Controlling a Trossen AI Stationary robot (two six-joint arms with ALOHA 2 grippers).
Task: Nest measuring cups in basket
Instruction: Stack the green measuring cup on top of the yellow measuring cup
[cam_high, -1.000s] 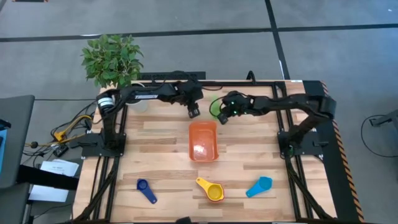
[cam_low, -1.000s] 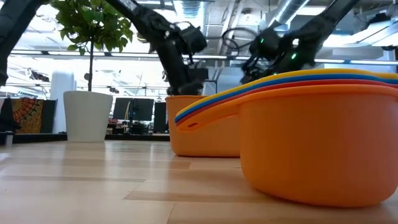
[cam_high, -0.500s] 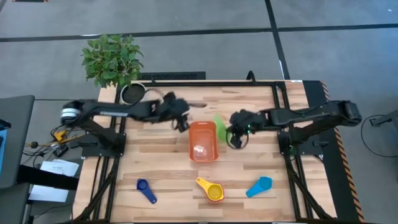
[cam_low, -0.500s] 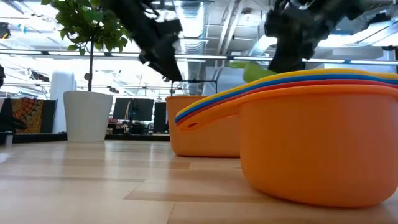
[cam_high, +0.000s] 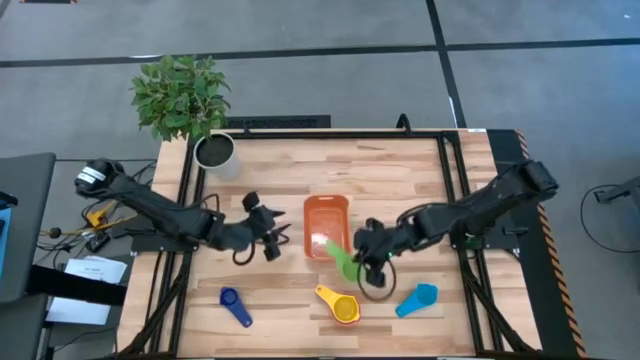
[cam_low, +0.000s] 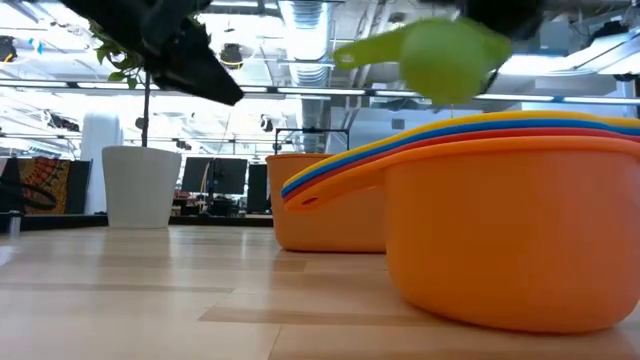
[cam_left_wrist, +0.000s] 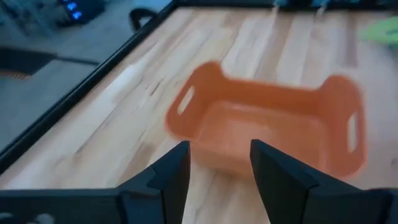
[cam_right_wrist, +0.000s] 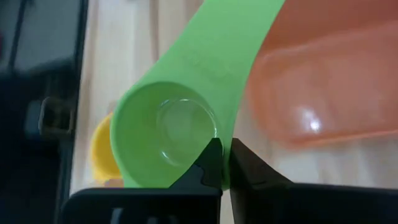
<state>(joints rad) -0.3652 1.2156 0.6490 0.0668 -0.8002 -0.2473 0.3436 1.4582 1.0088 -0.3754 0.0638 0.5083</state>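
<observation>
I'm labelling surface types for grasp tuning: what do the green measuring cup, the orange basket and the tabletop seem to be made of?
The green measuring cup in the right end effector looks like smooth, slightly translucent plastic, with a gloss ring in its bowl. The orange rectangular basket seems moulded glossy plastic, with rounded corners and cut-out handles. The table appears to be pale wood planks with visible grain and seams.

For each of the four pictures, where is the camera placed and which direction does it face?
High view: above the table, looking straight down; both arms, left gripper, right gripper holding the green cup.
Low view: at table-top height, looking level past an orange cup stack into the room.
Left wrist view: on the left arm, facing the basket; its own fingers show.
Right wrist view: on the right arm, looking down at the green cup.
All four share the basket.
</observation>
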